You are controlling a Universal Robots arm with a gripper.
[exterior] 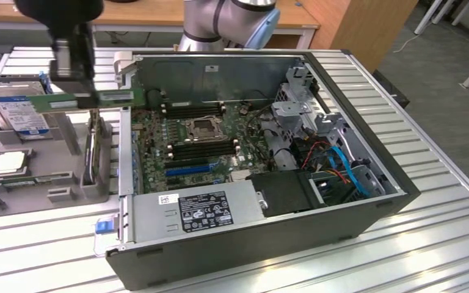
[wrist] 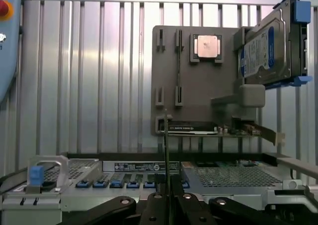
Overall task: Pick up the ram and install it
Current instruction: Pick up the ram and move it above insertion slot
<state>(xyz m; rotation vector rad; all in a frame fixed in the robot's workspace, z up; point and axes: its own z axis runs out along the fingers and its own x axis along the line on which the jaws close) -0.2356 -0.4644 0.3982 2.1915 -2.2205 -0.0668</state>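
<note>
The ram [exterior: 112, 98] is a long green stick held level in the air above the grey fixture [exterior: 22, 183], at the exterior view's left of the open computer case [exterior: 300, 226]. My gripper [exterior: 75, 91] is shut on it from above, near its middle. In the wrist view the ram [wrist: 165, 135] shows edge-on as a thin line rising from between my fingers [wrist: 158, 205]. The motherboard's black slots [exterior: 206, 149] lie inside the case beside the processor socket [exterior: 204, 128], apart from the ram.
The grey fixture [wrist: 198, 86] carries a hard drive [exterior: 22, 116], a square silver processor chip [wrist: 207, 47] and a card standing on edge [exterior: 96, 152]. Inside the case are a blue expansion slot [exterior: 190, 166], the power supply [exterior: 193, 210] and blue and orange cables [exterior: 341, 165].
</note>
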